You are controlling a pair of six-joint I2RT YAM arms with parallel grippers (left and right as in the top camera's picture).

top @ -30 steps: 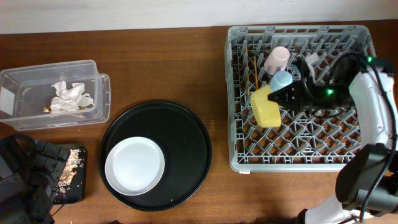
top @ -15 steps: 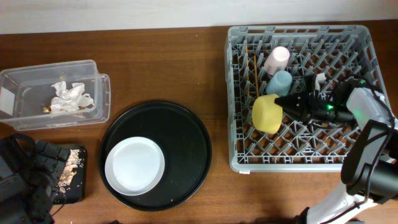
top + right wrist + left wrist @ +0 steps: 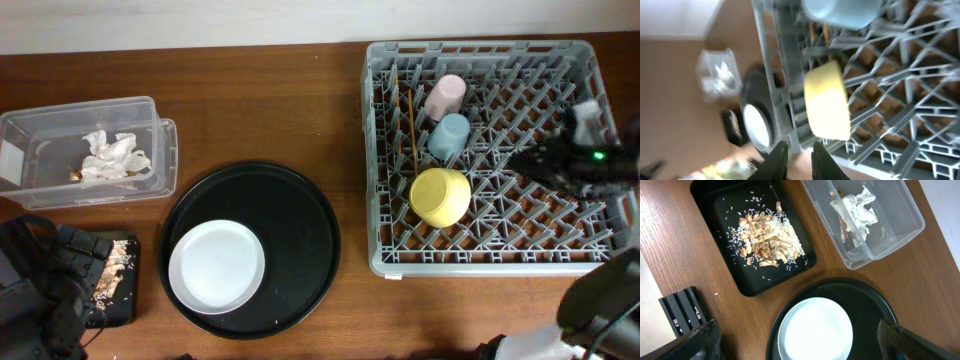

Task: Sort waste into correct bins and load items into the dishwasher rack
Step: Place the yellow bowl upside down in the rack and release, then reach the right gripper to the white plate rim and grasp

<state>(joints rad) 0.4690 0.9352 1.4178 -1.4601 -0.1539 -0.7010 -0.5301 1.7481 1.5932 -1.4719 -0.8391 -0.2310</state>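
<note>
The grey dishwasher rack (image 3: pixel 380 255) holds the yellow bowl (image 3: pixel 440 196) on its side, the pink cup (image 3: pixel 446 95), the light-blue cup (image 3: pixel 449 135) and the chopsticks (image 3: pixel 408 115). My right gripper (image 3: pixel 518 158) hovers over the rack, right of the bowl and apart from it, slightly open and empty; in the right wrist view (image 3: pixel 799 155) the bowl (image 3: pixel 827 105) lies ahead. My left gripper (image 3: pixel 802 342) is wide open near the flat black tray. Tissue (image 3: pixel 855 210) lies in the clear box (image 3: pixel 900 235); food scraps (image 3: pixel 765 235) lie on the flat black tray (image 3: pixel 715 210).
The plate (image 3: pixel 217 267) sits on a large round black tray (image 3: pixel 300 230) in the middle. The clear box (image 3: pixel 150 180) stands at the left, the flat black tray (image 3: pixel 125 300) below it. My left arm (image 3: pixel 35 295) fills the bottom-left corner.
My right gripper has let go of the yellow bowl and drawn back to the right. The bowl now rests in the rack. The left arm has not moved.
</note>
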